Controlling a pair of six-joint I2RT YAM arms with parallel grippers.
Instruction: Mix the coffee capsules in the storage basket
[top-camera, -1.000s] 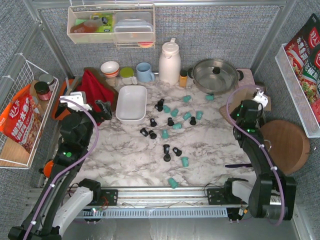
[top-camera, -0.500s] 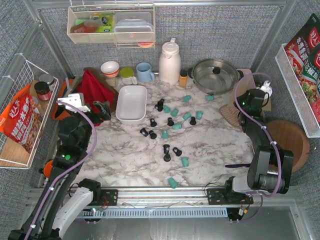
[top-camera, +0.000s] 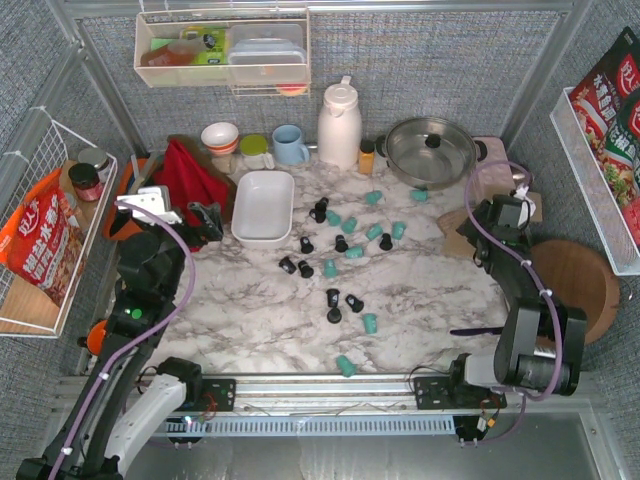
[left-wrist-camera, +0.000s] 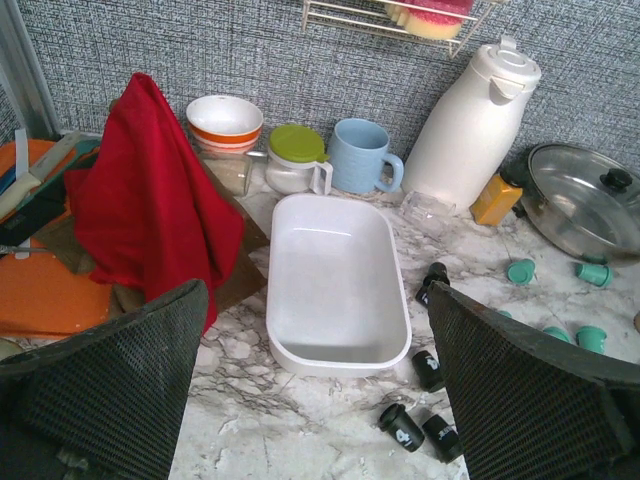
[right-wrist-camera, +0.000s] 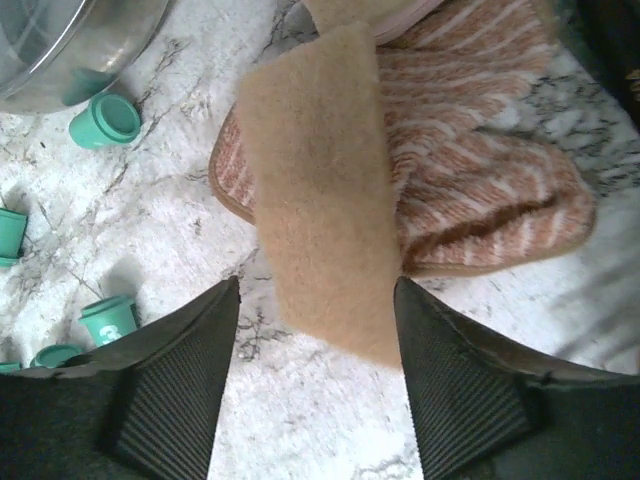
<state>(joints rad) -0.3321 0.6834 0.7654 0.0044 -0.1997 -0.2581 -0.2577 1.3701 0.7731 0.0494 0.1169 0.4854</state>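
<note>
The storage basket (top-camera: 263, 206) is a white shallow tray, seen empty in the left wrist view (left-wrist-camera: 338, 352). Coffee capsules lie scattered on the marble to its right: teal ones (top-camera: 349, 225) (left-wrist-camera: 519, 271) (right-wrist-camera: 105, 120) and black ones (top-camera: 305, 245) (left-wrist-camera: 403, 427). My left gripper (top-camera: 205, 218) (left-wrist-camera: 315, 300) hovers open just left of the tray, holding nothing. At the right, my right gripper (top-camera: 475, 235) (right-wrist-camera: 315, 290) points down with its jaws open. A tan cloth flap (right-wrist-camera: 320, 200) lies between the fingers without being pinched.
A striped tan pot holder (top-camera: 455, 222) sits under the right gripper, with a round wooden board (top-camera: 572, 280) beside it. At the back stand a steel pot (top-camera: 430, 150), white thermos (top-camera: 339, 125), small orange jar (top-camera: 367, 157), blue mug (top-camera: 290, 145) and red cloth (top-camera: 190, 180).
The right gripper's jaws have gone from shut to open over the tan cloth, and its wrist has shifted slightly. The left arm has not moved.
</note>
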